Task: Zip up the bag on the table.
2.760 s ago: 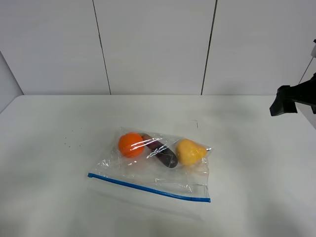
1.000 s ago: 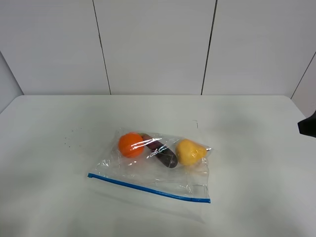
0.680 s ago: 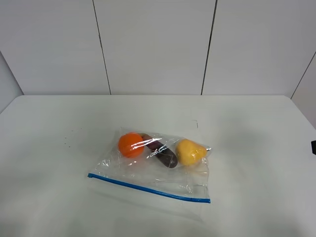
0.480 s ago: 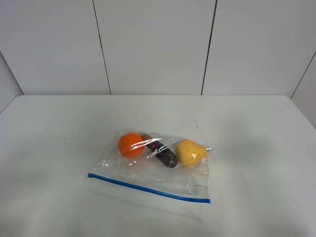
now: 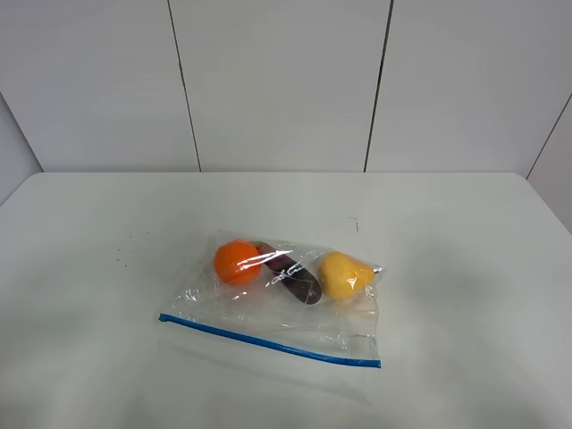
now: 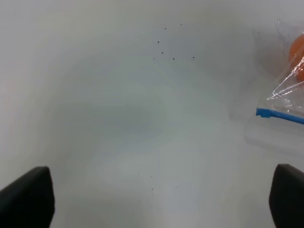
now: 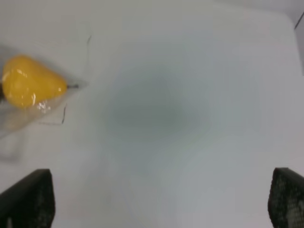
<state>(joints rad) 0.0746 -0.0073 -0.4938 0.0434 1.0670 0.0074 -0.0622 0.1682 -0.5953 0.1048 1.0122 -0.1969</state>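
Wide-spread tool (image 7: 161, 199) above the table (image 7: 190, 95), yellow item (image 7: 32, 88) bagged nearby.

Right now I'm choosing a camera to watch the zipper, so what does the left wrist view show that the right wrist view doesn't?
Only the left wrist view shows the zipper, its blue end lying on the table, plus the orange item and some dark specks. Only the right wrist view shows the yellow item inside the bag. Both show clear bag plastic, bare white table and open jaws touching nothing.
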